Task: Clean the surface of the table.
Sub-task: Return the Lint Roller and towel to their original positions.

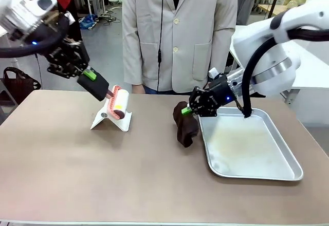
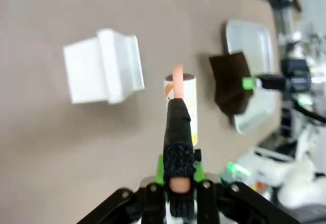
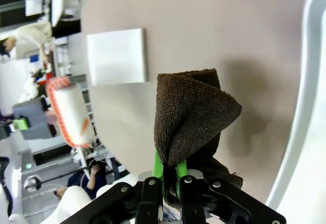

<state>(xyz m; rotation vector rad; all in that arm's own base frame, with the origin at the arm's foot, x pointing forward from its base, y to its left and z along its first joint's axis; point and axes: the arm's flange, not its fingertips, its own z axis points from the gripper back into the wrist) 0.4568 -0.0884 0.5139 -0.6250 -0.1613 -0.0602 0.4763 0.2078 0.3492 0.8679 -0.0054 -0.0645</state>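
Gripping a lint roller [image 1: 117, 102] and brown cloth [image 1: 185, 125], both tools above table [image 1: 103, 169].

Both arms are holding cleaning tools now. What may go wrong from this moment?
1. The left end effector grips the lint roller by its black handle; pressing on the table may twist it loose.
2. The white holder lies just under the roller and could be pushed.
3. The brown cloth, pinched in the right end effector, hangs beside the metal tray and may catch its rim.
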